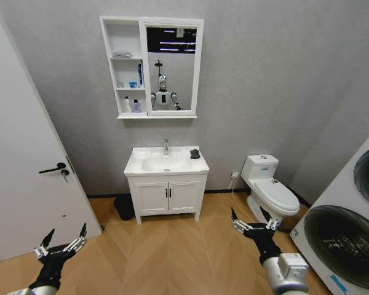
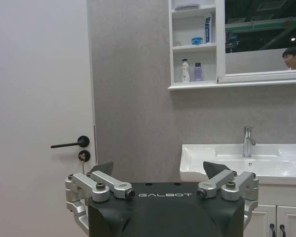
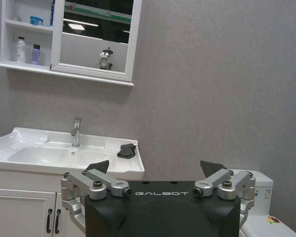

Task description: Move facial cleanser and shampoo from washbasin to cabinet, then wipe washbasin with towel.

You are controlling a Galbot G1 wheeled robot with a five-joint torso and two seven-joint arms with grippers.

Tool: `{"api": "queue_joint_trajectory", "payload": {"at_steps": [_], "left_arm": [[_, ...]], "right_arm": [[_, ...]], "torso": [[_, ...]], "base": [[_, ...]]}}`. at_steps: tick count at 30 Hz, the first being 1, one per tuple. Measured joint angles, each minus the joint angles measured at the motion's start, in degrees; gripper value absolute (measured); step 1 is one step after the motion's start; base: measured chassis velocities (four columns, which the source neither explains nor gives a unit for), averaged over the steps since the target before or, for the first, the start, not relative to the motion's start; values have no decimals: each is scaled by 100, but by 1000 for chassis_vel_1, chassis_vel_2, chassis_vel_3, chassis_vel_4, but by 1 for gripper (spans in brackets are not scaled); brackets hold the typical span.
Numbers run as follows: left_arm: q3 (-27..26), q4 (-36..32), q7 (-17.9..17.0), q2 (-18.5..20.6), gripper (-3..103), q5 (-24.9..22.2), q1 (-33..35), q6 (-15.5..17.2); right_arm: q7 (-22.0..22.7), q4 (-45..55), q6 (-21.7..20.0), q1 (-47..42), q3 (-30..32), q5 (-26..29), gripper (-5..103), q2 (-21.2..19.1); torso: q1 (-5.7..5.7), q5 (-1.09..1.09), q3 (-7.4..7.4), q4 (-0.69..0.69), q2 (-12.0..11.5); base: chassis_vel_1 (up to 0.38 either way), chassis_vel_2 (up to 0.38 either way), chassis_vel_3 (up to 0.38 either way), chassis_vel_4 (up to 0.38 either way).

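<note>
White toilet (image 1: 269, 187) stands beside washbasin (image 1: 166, 163).

Left gripper (image 1: 63, 241): low at left, arm reaching forward, fingers spread wide, nothing between them. Right gripper (image 1: 253, 218): low at right, forearm angled up and forward, fingers spread wide, nothing held. Both wrists level, jaws pointing ahead; wrist views show both pairs of fingertips (image 2: 102, 168) (image 3: 212, 167) well apart.

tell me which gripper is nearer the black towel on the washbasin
Right. The towel lies at the washbasin's right rear corner. The right gripper hangs open, below and slightly right of it. The left gripper hangs open far off to the left, by the door.
</note>
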Motion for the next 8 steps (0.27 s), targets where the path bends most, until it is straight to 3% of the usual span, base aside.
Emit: {"api": "queue_joint_trajectory", "payload": {"at_steps": [8], "left_arm": [[0, 0, 0, 0, 100, 0, 0, 0]], "right_arm": [[0, 0, 0, 0, 0, 0, 100, 0]], "torso": [[0, 0, 0, 0, 0]], "base": [[0, 0, 0, 0]]}}
